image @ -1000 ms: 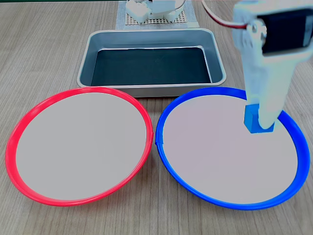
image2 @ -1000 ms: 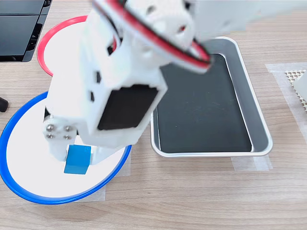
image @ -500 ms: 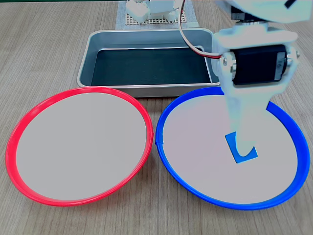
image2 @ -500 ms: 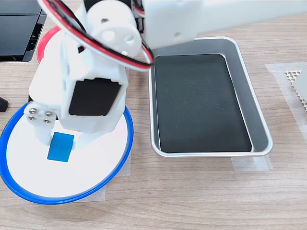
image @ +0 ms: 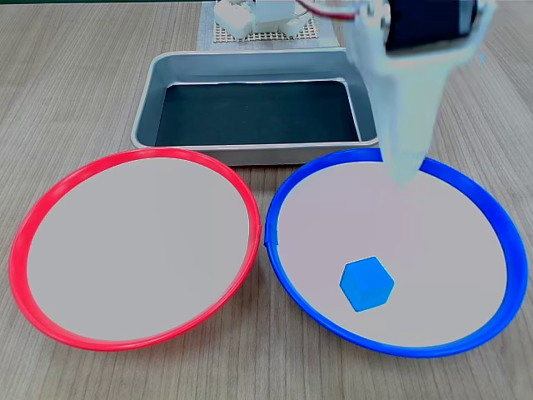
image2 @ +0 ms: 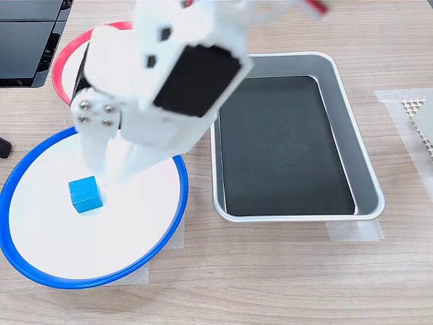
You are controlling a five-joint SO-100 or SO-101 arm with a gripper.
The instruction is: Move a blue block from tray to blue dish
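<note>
Blue block (image: pixel 366 284) (image2: pixel 85 194) sits on the pale floor of the blue dish (image: pixel 287 181) (image2: pixel 20 172), loose and touched by nothing. Your pincer (image: pixel 405 171) (image2: pixel 108 169) hangs above the dish, its fingers spread and empty, clear of the cube. You can see the tray (image: pixel 254 153) (image2: pixel 365 183) beside the dish on the wooden surface (image: pixel 83 75) (image2: pixel 284 271), and the red dish (image: pixel 33 212) alongside.
</note>
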